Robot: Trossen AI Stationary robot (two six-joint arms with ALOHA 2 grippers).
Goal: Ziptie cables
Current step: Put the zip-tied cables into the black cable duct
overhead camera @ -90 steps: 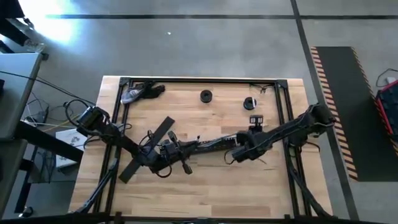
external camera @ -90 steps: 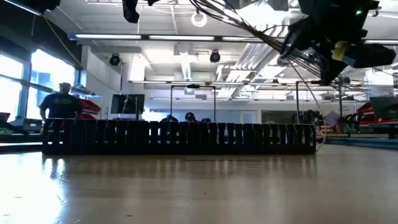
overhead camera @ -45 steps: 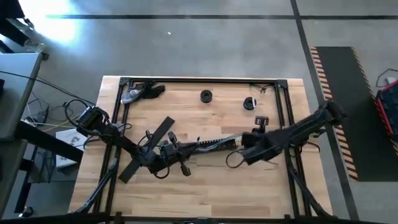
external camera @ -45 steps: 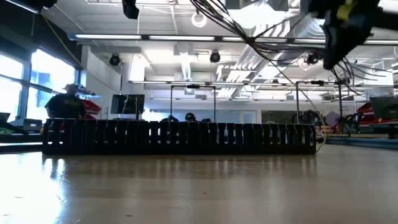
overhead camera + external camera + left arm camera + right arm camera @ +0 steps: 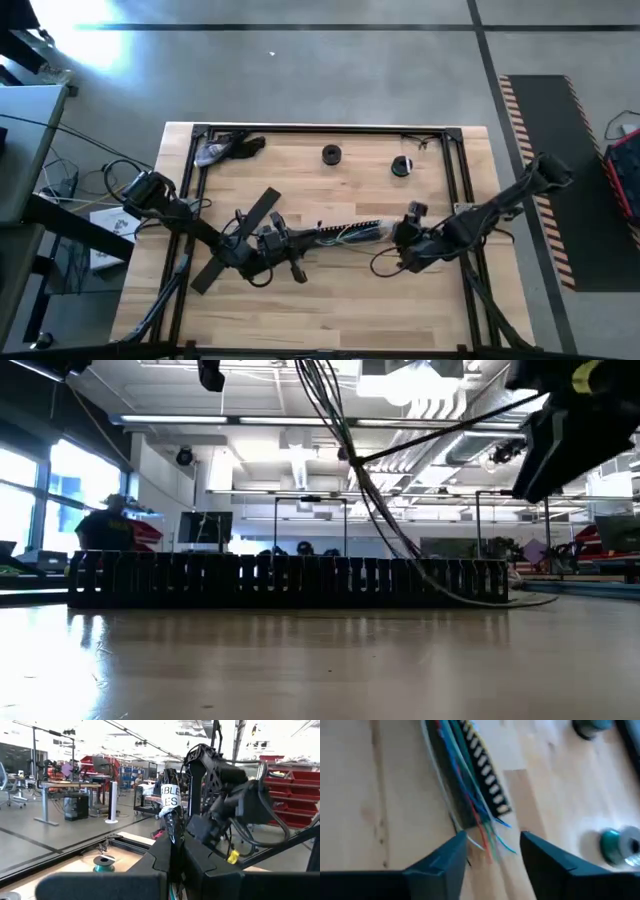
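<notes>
The cables (image 5: 350,233), a thin bundle of blue, green, red and pale wires (image 5: 470,795), lie along the black slotted channel (image 5: 335,236) in the middle of the table (image 5: 330,300) in the high view; in the right wrist view their loose ends fan out just past the channel's end (image 5: 492,802) onto the bare wood. The right gripper (image 5: 405,240) sits just off that end, right of centre in the high view, and its two dark fingers (image 5: 445,857) stand spread apart, holding nothing, with the wire tips between them. The left gripper (image 5: 272,243) is at the channel's other end, left of centre, its fingers (image 5: 160,855) clenched around a black strip with a white label (image 5: 170,807). Two green spools (image 5: 331,154) (image 5: 401,167) rest near the table's upper edge.
</notes>
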